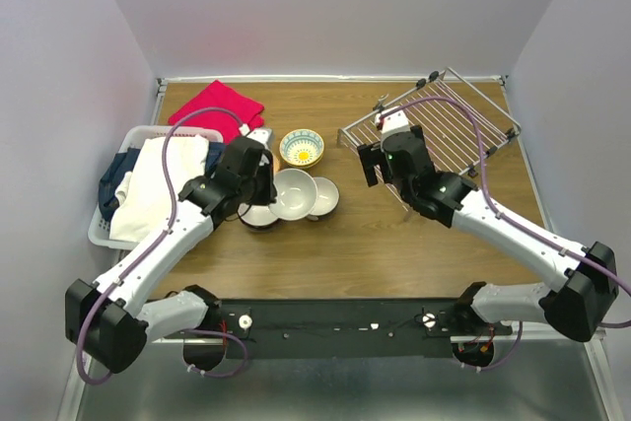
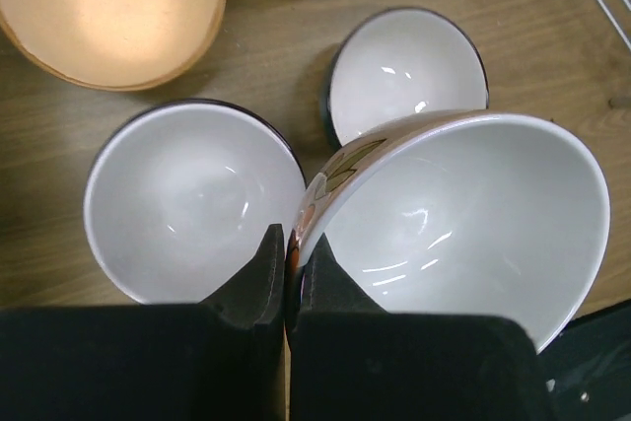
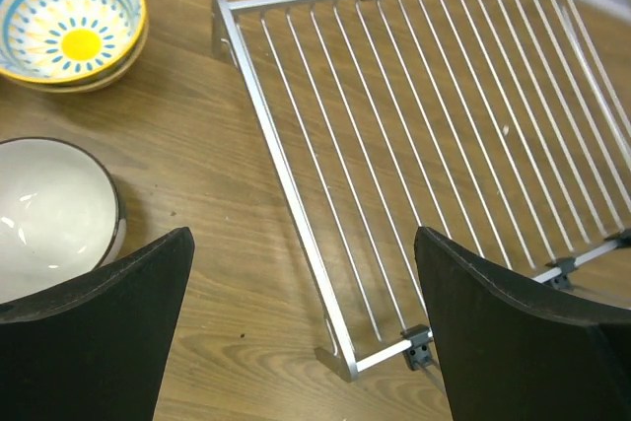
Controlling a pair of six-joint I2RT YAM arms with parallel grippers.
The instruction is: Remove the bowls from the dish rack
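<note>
Base rail point(image 1: 335, 327) nearest; wood table point(image 1: 394, 244) bears dish rack point(image 1: 454, 120); pale walls point(image 1: 335, 7).

Fingers point(image 3: 94, 342) were broad matte-black wedges, white-shelled arms point(image 1: 163, 244) behind them had black joints, purple cables point(image 1: 165, 160) ran alongside.

bowls point(image 1: 293, 194) clustered left of centre, dish rack point(image 1: 449, 125) filling far right corner, basket point(image 1: 97, 232) along left edge, open table point(image 1: 394, 253) along near edge
</note>
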